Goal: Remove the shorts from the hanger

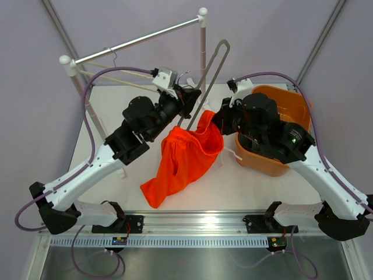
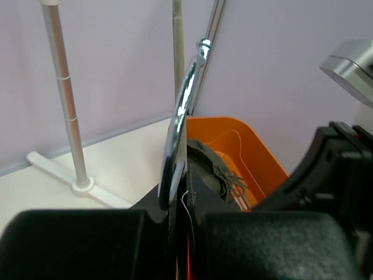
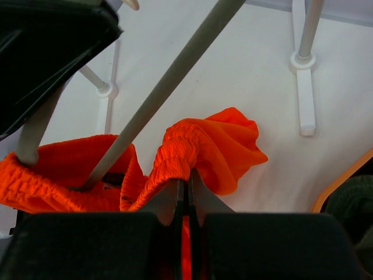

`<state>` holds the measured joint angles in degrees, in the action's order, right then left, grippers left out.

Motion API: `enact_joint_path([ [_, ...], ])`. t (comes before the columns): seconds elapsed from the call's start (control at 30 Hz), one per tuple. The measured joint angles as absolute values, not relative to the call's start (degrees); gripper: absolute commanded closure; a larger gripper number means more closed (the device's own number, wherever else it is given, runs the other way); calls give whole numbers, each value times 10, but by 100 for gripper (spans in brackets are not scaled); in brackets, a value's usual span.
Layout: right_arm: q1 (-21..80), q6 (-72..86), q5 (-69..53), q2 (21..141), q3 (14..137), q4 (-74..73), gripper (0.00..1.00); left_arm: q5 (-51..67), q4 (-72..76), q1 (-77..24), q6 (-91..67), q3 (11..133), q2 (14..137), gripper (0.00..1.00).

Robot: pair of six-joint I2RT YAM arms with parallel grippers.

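Both arms angle inward; left fingers (image 2: 250, 245) clamp the hanger (image 2: 182, 116) by its hook, right fingers (image 3: 250, 239) clamp the shorts (image 3: 204, 140) at the waistband

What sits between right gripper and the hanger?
Just the shorts: their gathered waistband, pinched in the shut right gripper, fills the gap to the hanger bar. Clear in right wrist view.

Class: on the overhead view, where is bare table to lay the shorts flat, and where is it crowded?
Free: the front strip of table between shorts, orange bin and near rail; a smaller patch rear left between rack and left arm. Crowded: the centre, where it, the right arm, hanger and shorts meet.
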<state>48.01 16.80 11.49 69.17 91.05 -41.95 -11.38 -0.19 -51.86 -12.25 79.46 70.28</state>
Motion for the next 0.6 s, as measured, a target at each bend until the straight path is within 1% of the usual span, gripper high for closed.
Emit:
enact_joint_path([
  [0.2,481,155,114,689,958,-483,100,-116,28,-519,-95,876,768,100],
  [0.4,481,139,132,682,1008,-527,100,-154,69,-518,-51,921,777,100],
  [0.5,482,132,141,691,1072,-555,100,-180,69,-515,-26,944,782,100],
  [0.6,482,126,139,710,1166,-573,100,-200,70,-507,-2,986,799,100],
])
